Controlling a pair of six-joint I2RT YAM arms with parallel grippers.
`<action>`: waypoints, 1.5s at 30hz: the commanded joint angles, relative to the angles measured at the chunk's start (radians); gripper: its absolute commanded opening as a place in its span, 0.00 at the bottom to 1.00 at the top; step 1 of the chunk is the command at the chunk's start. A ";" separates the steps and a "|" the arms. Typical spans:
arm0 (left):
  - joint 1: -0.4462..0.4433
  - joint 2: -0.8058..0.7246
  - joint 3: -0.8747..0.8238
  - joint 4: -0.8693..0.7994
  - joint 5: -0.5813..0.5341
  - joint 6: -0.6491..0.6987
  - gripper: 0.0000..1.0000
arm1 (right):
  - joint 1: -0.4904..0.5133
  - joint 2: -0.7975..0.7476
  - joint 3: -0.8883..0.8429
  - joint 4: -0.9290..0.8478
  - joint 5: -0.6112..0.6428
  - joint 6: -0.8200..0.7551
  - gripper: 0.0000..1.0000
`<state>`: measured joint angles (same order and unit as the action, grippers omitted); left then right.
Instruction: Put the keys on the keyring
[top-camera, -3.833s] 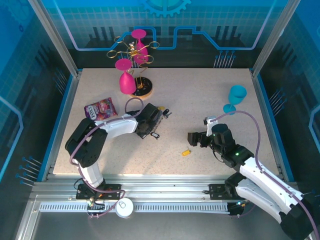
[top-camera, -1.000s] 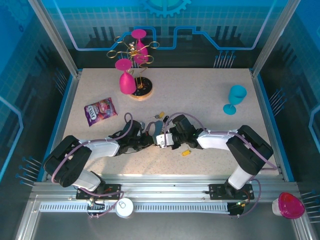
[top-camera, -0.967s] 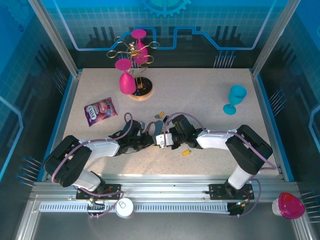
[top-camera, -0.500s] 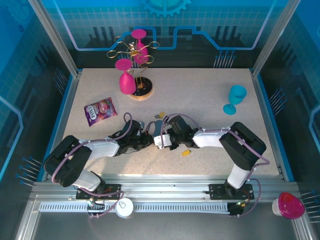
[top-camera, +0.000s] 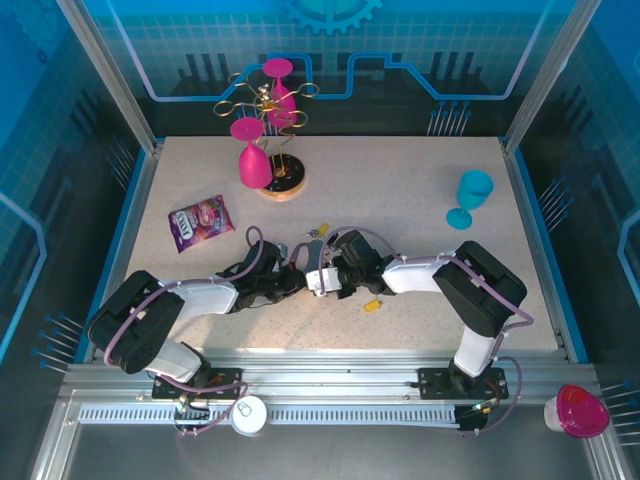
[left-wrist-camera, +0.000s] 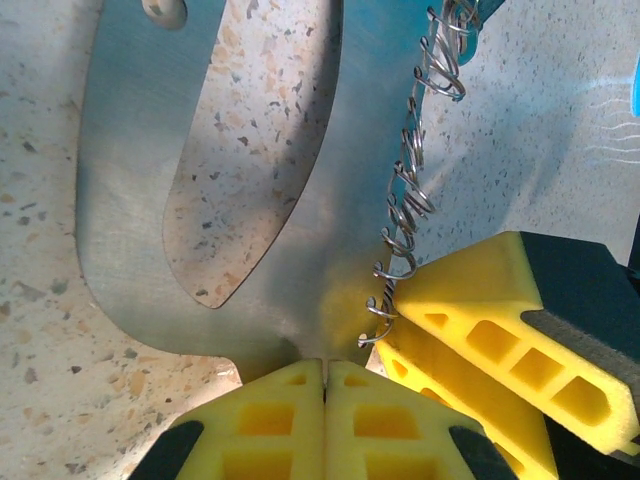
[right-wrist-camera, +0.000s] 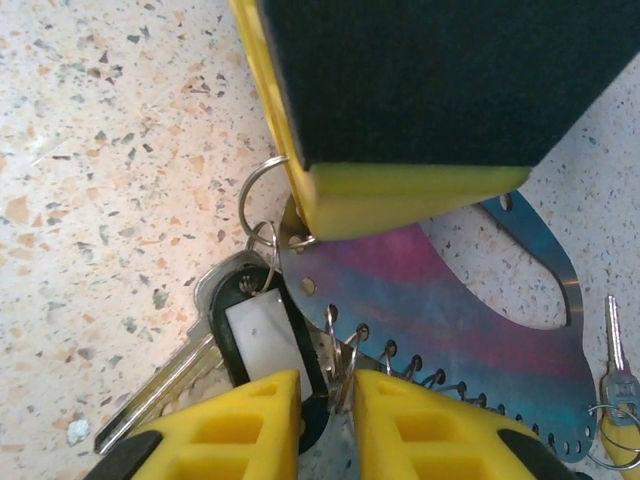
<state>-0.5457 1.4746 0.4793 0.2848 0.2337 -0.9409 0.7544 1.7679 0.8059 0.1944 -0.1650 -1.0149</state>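
While both arms lie low and meet at the middle of the surface (top-camera: 420, 180), a snack pouch (top-camera: 200, 220) sits well off to their left. I have the left gripper (left-wrist-camera: 325, 372) with its jaws pressed pad to pad, tips at the edge of the keyring (left-wrist-camera: 130, 200); whether they pinch it I cannot tell. The keyring, a flat grey plate with an oval cutout, lies on the surface between the two grippers, with a wire coil (left-wrist-camera: 410, 190) threaded through holes along one edge. The right gripper (right-wrist-camera: 328, 385) has its jaws closing on that wire coil. Beside them a black-headed key (right-wrist-camera: 255, 335) with a white label and a silver key (right-wrist-camera: 150, 400) hang on small rings at the plate's corner. A yellow-headed key (top-camera: 371, 305) lies apart, just behind the grippers.
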 joint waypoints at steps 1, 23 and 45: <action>0.007 0.011 -0.016 0.022 0.024 -0.009 0.00 | 0.020 0.025 0.030 -0.005 -0.026 -0.011 0.20; 0.015 -0.001 -0.025 0.026 0.015 -0.026 0.00 | 0.022 0.025 0.052 -0.035 -0.028 -0.001 0.00; 0.013 -0.503 -0.099 -0.126 -0.238 0.451 0.65 | -0.024 -0.141 0.317 -0.702 -0.152 0.584 0.00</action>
<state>-0.5320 1.0424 0.4026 0.1638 0.0471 -0.6647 0.7567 1.6638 1.1061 -0.4229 -0.2409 -0.5236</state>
